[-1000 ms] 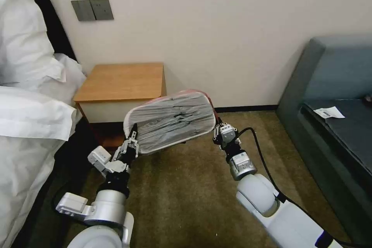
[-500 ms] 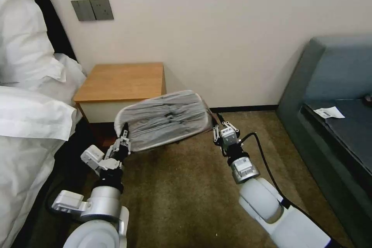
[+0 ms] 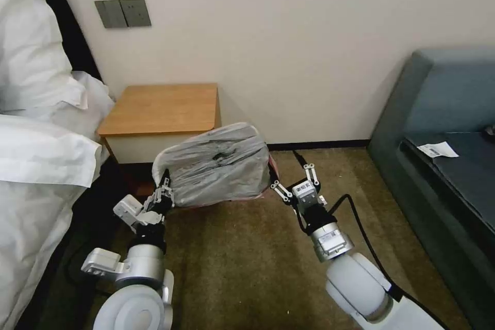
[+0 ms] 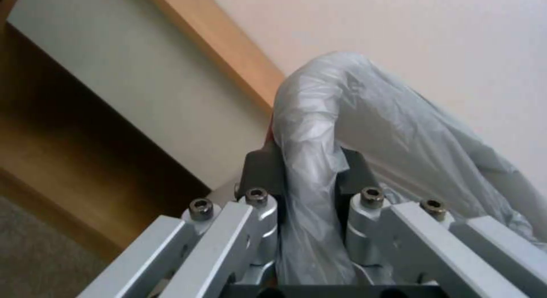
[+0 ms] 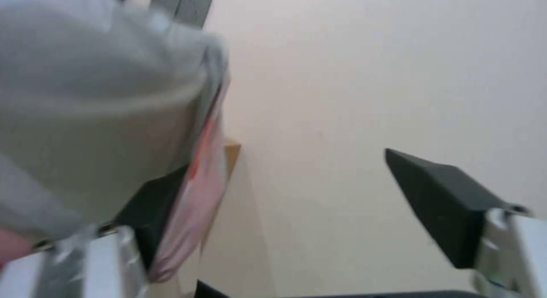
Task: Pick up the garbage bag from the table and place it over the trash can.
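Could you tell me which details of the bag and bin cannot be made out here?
- Trash can: head view, body hidden under the garbage bag.
- Left claw grip: bag film covers the pinch.
- Bag's pink rim: right wrist view, blurred beside the open right claw.

Two glossy white arms end in brushed silver wrist rings and black collars; the left gripper (image 3: 164, 185) and right gripper (image 3: 295, 181) are silver linkage frames with dark hex screws and black pads (image 5: 442, 204). A black cable (image 3: 356, 221) loops along the right forearm
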Controlling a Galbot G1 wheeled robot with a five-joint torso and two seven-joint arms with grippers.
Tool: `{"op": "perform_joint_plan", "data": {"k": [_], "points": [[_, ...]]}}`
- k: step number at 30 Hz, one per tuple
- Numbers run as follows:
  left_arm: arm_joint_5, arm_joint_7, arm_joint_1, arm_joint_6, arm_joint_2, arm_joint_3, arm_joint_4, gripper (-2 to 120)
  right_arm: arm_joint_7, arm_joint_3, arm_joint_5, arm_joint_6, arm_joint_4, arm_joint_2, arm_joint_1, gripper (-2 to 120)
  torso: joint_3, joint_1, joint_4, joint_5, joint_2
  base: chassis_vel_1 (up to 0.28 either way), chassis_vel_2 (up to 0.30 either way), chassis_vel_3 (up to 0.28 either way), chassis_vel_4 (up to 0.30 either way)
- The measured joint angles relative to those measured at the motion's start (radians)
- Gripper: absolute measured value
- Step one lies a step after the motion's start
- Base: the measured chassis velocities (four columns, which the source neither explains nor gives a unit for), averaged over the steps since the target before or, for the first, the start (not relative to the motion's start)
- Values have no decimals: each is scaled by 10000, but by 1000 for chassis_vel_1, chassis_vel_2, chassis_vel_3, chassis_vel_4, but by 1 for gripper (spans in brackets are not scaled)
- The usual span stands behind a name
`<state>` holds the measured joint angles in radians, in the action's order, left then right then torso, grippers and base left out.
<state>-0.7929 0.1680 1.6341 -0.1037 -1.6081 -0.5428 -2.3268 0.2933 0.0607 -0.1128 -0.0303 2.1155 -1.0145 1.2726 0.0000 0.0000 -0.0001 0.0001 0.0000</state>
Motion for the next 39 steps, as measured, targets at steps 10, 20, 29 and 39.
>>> {"op": "perform_joint_plan", "data": {"k": [10,20,29,39], "points": [[499,-102,-118,275,0,-21,570,11,-349,309,1030,-41,761,56,534,100,-1,1,1,-1,0,0,0,0,0],[576,-257,56,385,0,77,372,11,-466,607,2017,186,502,60,205,100,1,1,1,0,0,0,0,0,0],[568,-299,216,408,0,154,80,11,-471,412,2332,466,562,-10,-158,100,0,1,1,-1,0,0,0,0,0],[248,-365,587,372,0,459,-604,11,-459,372,2764,512,-303,-43,-653,100,0,0,1,0,0,0,0,0,0]]}}
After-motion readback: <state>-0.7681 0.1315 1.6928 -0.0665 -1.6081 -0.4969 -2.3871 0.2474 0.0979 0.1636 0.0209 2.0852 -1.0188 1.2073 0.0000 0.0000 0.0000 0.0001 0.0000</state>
